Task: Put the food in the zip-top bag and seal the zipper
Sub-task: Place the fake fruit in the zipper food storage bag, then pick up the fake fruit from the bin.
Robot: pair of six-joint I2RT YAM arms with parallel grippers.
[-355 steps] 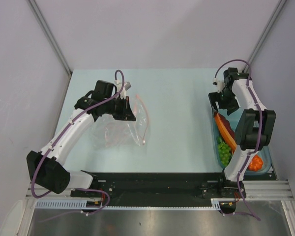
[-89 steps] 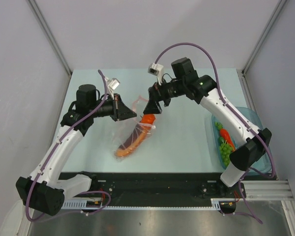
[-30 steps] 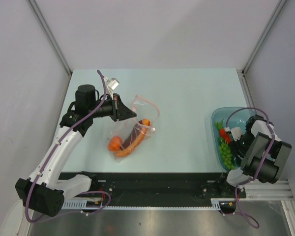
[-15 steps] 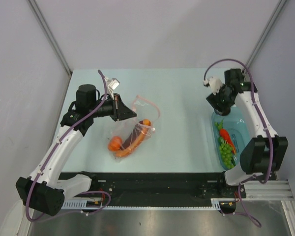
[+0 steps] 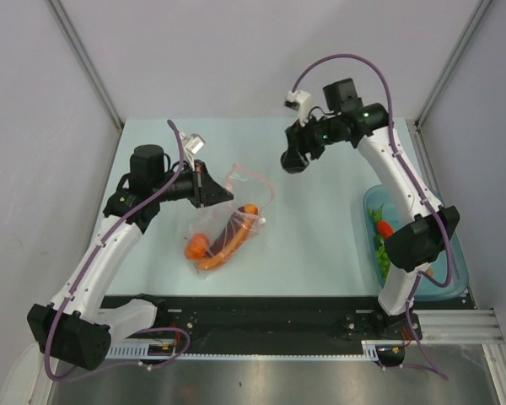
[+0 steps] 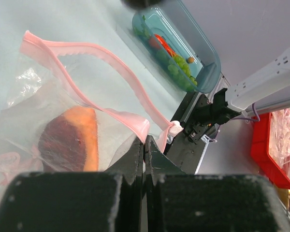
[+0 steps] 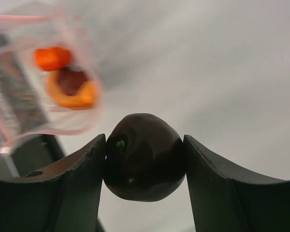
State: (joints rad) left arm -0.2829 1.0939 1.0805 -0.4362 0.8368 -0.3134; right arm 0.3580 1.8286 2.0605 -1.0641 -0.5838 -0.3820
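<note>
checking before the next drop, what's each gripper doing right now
Left gripper: shut, pinching the zip-top bag just below its mouth.
Right gripper: closed on the dark ball.

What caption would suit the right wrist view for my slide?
Right gripper grips a dark ball; beyond, the blurred zip-top bag holds orange and dark vegetables.

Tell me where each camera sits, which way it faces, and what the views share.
Top external: above and behind the bases, looking down on the table; left arm and right arm show.
Left wrist: on the left gripper, looking past its shut fingers at the zip-top bag and teal bowl.
Right wrist: on the right gripper, whose fingers clamp the dark ball, the bag blurred beyond.
Shared: all three show the long orange vegetable in the bag.
</note>
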